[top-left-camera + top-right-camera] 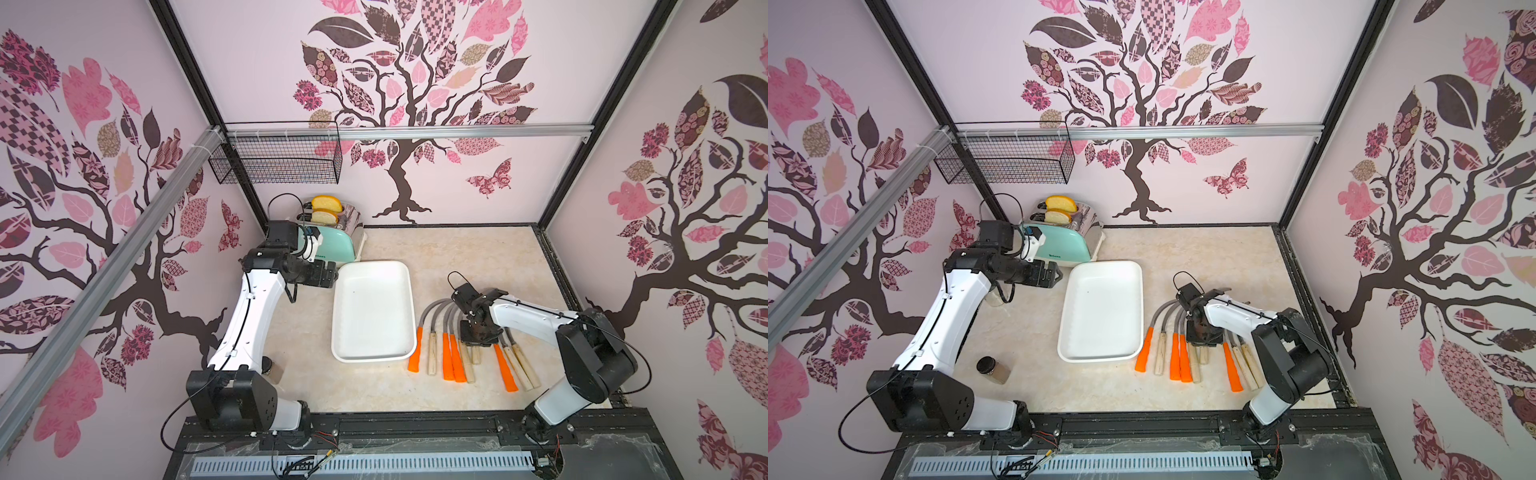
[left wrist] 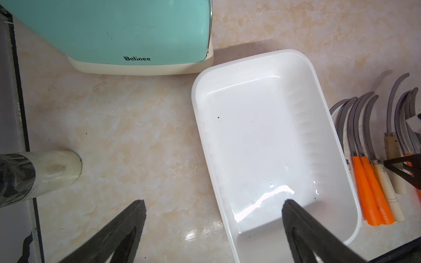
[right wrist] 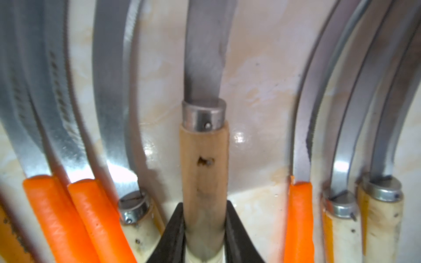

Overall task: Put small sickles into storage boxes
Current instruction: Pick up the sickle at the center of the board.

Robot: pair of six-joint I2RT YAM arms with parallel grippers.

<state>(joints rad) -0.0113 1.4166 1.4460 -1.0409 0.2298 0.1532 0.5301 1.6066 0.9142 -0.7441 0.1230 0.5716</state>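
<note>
Several small sickles with grey curved blades lie side by side on the table to the right of the storage box; some have orange handles (image 1: 415,351), others pale wood (image 1: 1160,353). The storage box (image 1: 374,358) is a shallow white tray with nothing in it, also in the left wrist view (image 2: 196,95). My right gripper (image 1: 478,337) (image 3: 204,205) stands over the middle of the row, shut on the wooden handle of one sickle (image 3: 204,159). I cannot tell whether that sickle is off the table. My left gripper (image 1: 328,276) (image 2: 214,202) hangs open and empty over the tray's far left corner.
A mint toaster (image 1: 332,241) with two bread slices stands behind the tray. A black wire basket (image 1: 282,160) hangs on the back rail. A small brown-lidded jar (image 1: 994,369) stands near the left arm's base, and a pale cylinder (image 2: 52,170) stands by the left wall.
</note>
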